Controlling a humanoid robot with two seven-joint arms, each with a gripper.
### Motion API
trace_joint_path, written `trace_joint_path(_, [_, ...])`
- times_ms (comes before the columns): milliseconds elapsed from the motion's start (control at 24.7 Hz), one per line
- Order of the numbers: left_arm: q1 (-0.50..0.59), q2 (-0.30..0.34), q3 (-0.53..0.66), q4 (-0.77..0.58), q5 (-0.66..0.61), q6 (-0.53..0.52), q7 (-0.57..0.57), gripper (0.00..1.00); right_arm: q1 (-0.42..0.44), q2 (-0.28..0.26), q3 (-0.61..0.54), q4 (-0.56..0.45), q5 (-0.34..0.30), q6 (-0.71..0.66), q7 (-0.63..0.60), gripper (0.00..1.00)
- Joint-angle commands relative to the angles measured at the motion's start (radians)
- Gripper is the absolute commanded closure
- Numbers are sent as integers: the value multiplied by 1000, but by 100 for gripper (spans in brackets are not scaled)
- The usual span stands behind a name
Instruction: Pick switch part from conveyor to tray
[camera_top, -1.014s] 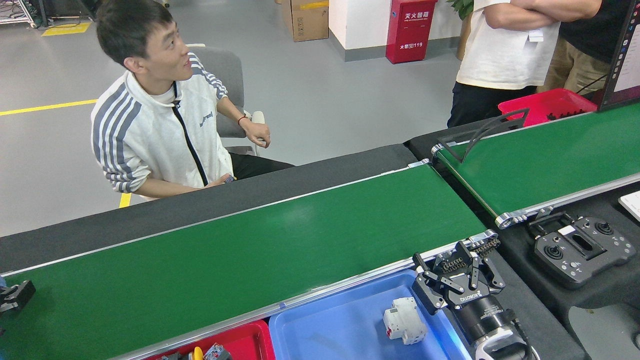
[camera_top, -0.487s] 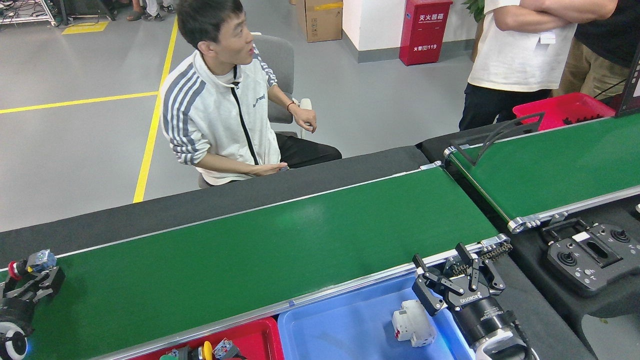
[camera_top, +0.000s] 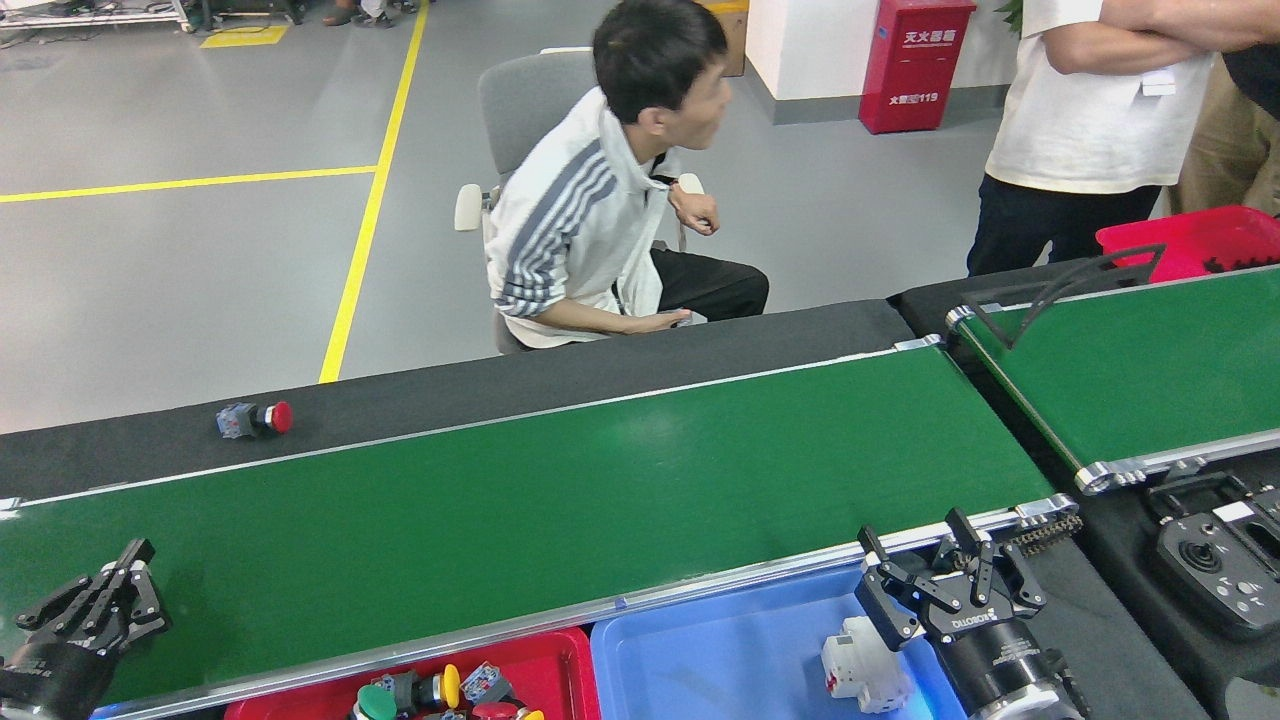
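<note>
The robot's view is swinging left, so everything is sliding right in it: the seated person (camera_top: 600, 230) is now sitting mid-view, and more of the conveyor's (camera_top: 560, 500) left end is showing. The belt itself is carrying nothing that I can see.

The switch part (camera_top: 255, 418), red button with a bluish body, is lying on its side on the black strip (camera_top: 450, 400) beyond the far rail, just off the belt. Half a second ago the left gripper (camera_top: 85, 590) was reaching up beside it. Now that gripper is sitting back at the near left corner of the belt, fingers nearly shut and gripping nothing, well apart from the part. So the pick is looking undone: either the reach is being abandoned or the part is lying out of its range.

The right gripper (camera_top: 920, 560) is hovering as before over the right edge of the blue tray (camera_top: 720, 650), jaws wide and empty, just beside a white part (camera_top: 865, 668) lying in that tray. The red tray (camera_top: 545, 655) next to it is already holding several coloured button switches (camera_top: 440, 690).

The next move, I am guessing, is needing another reach across the belt, or someone nudging the part onto it.
</note>
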Motion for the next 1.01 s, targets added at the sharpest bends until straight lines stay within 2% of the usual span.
trace_joint_path(0, [28,-3,14,-120,-1,-28,-7,40,12,-4,-32,-15,-1,1,-3,1])
trace_joint_path(41, [54,-8,17,-177,-4,-14,-7,14,23,-3,-47,-15,-1,3,-3,1])
trace_joint_path(81, [86,-29,15,-247,-5,21,-9,0,38,-3,-66,-15,-1,3,-3,1])
trace_joint_path(203, [175,-132,17,-379,-10,116,-7,0,63,-3,-122,-29,-2,1,-3,1])
trace_joint_path(284, [221,-171,21,-404,-10,188,-7,0,80,-1,-148,-43,-2,1,-3,1])
trace_joint_path(487, [273,-184,80,-395,-11,311,-6,0,149,2,-170,-89,-4,1,-4,1])
trace_joint_path(608, [278,-184,126,-395,-13,303,-6,0,169,2,-168,-98,-4,1,-4,1])
trace_joint_path(811, [299,-183,132,-393,-8,290,-6,0,169,4,-170,-130,-4,1,-4,1])
trace_joint_path(973, [319,-178,132,-389,-8,216,-7,0,173,16,-178,-133,-4,23,-4,2])
